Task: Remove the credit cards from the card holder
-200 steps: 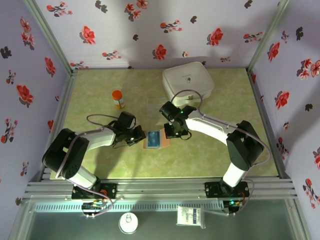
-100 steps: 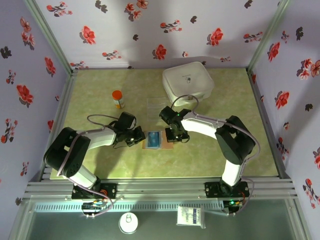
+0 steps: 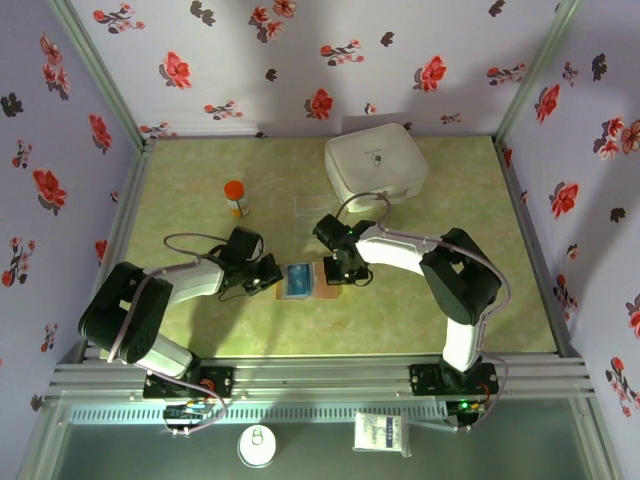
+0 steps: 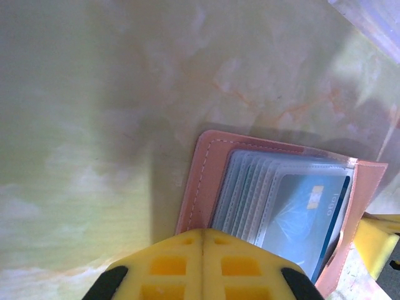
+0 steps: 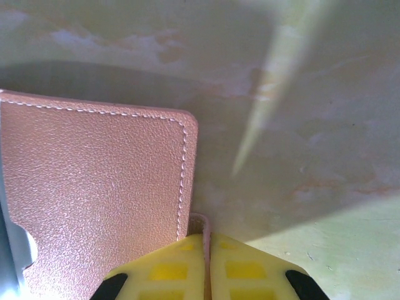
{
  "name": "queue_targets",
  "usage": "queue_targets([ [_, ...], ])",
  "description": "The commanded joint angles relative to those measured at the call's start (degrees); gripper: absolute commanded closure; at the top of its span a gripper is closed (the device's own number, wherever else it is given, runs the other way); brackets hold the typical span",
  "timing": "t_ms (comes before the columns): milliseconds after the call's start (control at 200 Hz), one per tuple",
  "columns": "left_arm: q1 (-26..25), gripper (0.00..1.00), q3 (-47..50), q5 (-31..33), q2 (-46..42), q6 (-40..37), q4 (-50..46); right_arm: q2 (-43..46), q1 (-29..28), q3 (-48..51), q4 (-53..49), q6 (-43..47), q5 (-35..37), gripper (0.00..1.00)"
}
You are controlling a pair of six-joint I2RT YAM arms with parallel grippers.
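The card holder (image 3: 316,284) lies open on the table between my two grippers, its tan leather cover (image 4: 203,178) down. Clear sleeves fan out inside it, and a blue credit card (image 4: 309,209) sits in the top sleeve, also visible from above (image 3: 297,280). My left gripper (image 4: 202,239) is shut with nothing between its fingers, and its tips rest over the holder's left edge (image 3: 272,277). My right gripper (image 5: 206,242) is shut on a thin leather edge of the card holder (image 5: 94,187) at its right side (image 3: 331,272).
A white rounded case (image 3: 377,165) stands at the back right. An orange pill bottle (image 3: 236,197) stands at the back left. A clear plastic tray (image 3: 314,212) lies just behind the holder, and its corner (image 4: 375,19) is in the left wrist view.
My right gripper has come down onto the holder's right edge. The holder and my left gripper have shifted slightly to the left.
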State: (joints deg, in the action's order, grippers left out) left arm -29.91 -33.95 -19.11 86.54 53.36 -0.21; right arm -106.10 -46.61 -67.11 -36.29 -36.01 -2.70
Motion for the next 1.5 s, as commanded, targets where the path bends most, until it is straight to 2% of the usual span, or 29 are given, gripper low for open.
queue_targets([
  [0,0.45,1.00,1.83,-0.49,1.17,-1.41,-1.34,-2.86,-0.83,-1.21,-0.60,0.12,1.41,0.92],
  [180,1.58,1.00,2.48,-0.62,1.89,-1.96,-2.21,-2.86,-0.54,-1.62,-5.14,0.03,6.41,0.92],
  [820,3.64,1.00,3.12,-1.34,4.51,-3.66,-4.71,0.14,-0.42,-1.10,-9.08,-1.14,9.72,0.91],
  [1020,3.70,1.00,3.64,-1.45,3.57,-3.43,-4.87,1.33,-0.39,-0.56,-8.99,-1.47,9.65,0.81],
  [1160,3.72,1.00,3.99,-1.45,3.11,-3.01,-4.59,2.43,0.06,0.29,-8.93,-1.37,10.32,0.80],
  [1495,3.71,1.00,4.07,-1.50,2.15,-2.21,-4.58,4.24,1.69,2.82,-9.27,-0.48,11.69,0.65],
])
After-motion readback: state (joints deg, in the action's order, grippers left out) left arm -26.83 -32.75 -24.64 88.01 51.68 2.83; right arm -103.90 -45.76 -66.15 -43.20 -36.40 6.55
